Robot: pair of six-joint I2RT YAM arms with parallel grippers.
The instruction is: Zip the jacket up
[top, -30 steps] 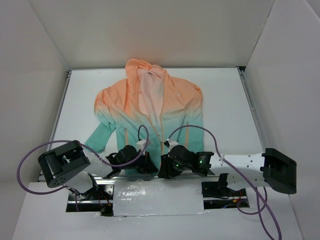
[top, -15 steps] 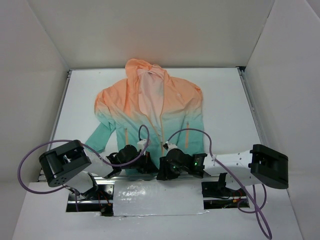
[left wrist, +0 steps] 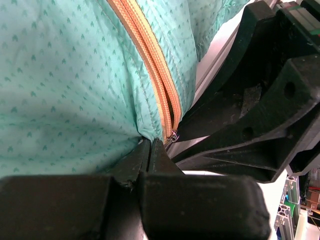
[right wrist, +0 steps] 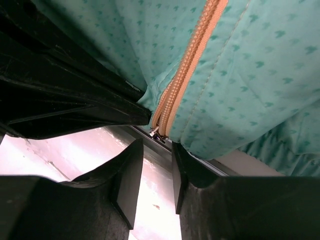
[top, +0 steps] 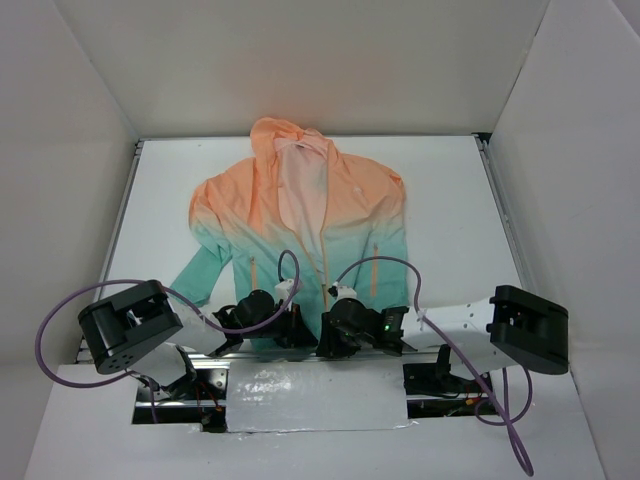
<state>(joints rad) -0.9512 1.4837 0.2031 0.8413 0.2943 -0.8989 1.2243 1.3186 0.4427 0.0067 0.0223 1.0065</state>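
The jacket (top: 300,210) lies flat on the white table, orange hood at the far end and teal hem by the arms. Its orange zipper (left wrist: 150,65) runs down to a small metal slider (left wrist: 173,134) at the hem. My left gripper (left wrist: 151,143) is shut on the teal hem just left of the zipper's end. My right gripper (right wrist: 156,160) is open a narrow gap, and the slider (right wrist: 156,132) sits just beyond its fingertips (right wrist: 131,165). The teal cloth (right wrist: 250,65) fills the upper right part of the right wrist view. In the top view both grippers, left (top: 298,325) and right (top: 326,335), meet at the hem.
The metal rail (top: 310,385) at the table's near edge lies right under the grippers. White walls enclose the table on three sides. Purple cables (top: 290,262) loop over the jacket's lower part. The right gripper's black body (left wrist: 260,100) is close against the left one.
The right arm's elbow has swung left and its gripper has shifted slightly left at the hem. The left arm and the jacket have not moved.
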